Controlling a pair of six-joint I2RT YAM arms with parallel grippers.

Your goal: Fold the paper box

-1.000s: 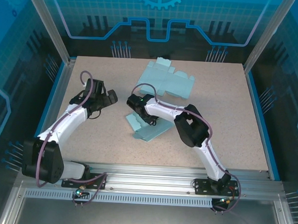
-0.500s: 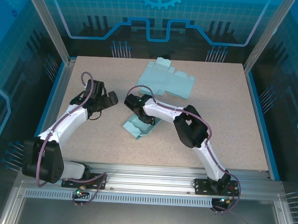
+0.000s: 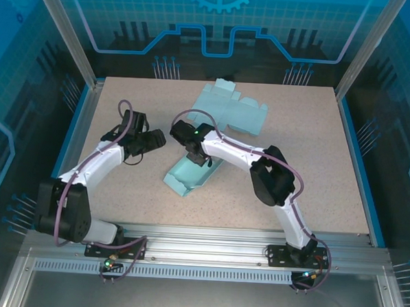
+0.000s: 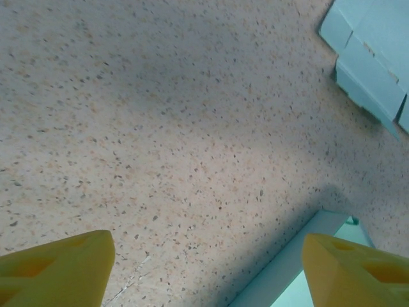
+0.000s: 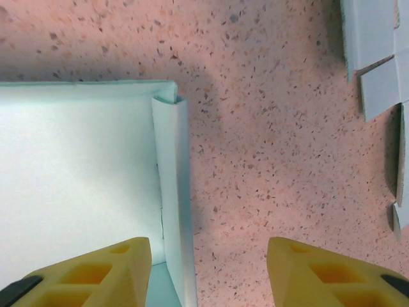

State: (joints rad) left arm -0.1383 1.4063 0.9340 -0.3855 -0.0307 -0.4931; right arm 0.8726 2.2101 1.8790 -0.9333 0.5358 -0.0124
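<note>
The half-folded pale teal paper box (image 3: 189, 175) lies at the table's middle, its long side running from front left to back right. My right gripper (image 3: 199, 158) is open over its back end. In the right wrist view the box's upright side wall (image 5: 172, 192) stands between the yellow fingers (image 5: 83, 272), one over the box floor and the other over bare table. My left gripper (image 3: 153, 141) hangs open just left of the box. In the left wrist view the box's edge (image 4: 287, 265) shows by the right fingertip, with nothing between the fingers (image 4: 57, 268).
A second teal box blank (image 3: 231, 110) lies flat at the back centre, seen too as a flat blank (image 4: 370, 57) and a flat blank (image 5: 377, 51) in the wrist views. Speckled tabletop (image 3: 314, 166) stretches right. Metal frame posts and blue walls ring the table.
The box has swung and slid toward the front left, its walls standing up more. My right gripper moved slightly back-left with it. My left gripper shifted right, closer to the box.
</note>
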